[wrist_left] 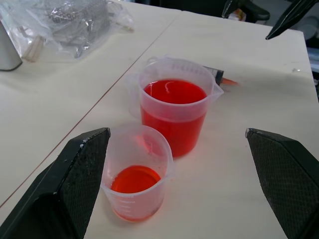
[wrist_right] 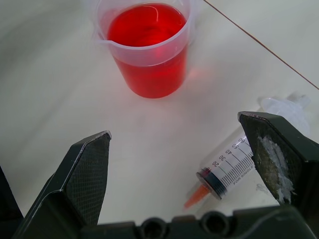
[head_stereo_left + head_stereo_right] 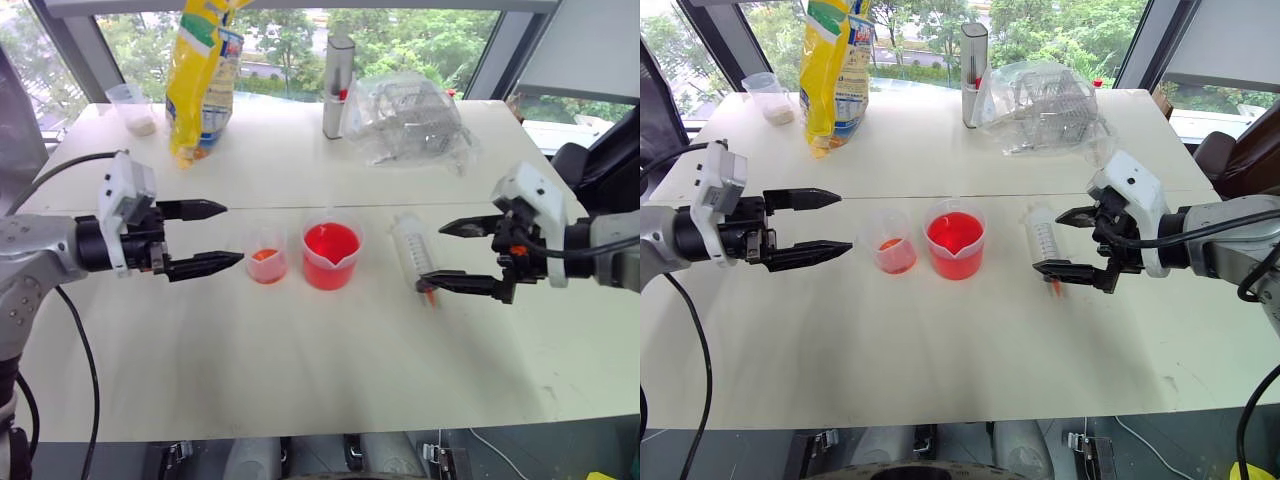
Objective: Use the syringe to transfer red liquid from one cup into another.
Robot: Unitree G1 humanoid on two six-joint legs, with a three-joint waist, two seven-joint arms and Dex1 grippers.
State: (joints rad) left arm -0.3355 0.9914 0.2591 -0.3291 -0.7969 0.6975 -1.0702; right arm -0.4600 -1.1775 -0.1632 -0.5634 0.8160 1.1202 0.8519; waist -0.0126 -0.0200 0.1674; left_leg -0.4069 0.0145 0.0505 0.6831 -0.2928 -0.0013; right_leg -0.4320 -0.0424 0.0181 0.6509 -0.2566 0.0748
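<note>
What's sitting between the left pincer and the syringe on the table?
In the left eye view, the small cup and then the spouted beaker of red liquid stand between the left pincer and the syringe.

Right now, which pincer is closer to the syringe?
Right. The right pincer hovers open right beside the syringe, not holding it. The left pincer is far across the table, past both cups.

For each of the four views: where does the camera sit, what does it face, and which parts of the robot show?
Left eye, right eye: head, looking down over the table; both arms, left tool and right tool open.
Left wrist: between its open fingers, facing the small cup and beaker.
Right wrist: between its open fingers, facing the beaker and syringe.
Shared: beaker in all.
</note>
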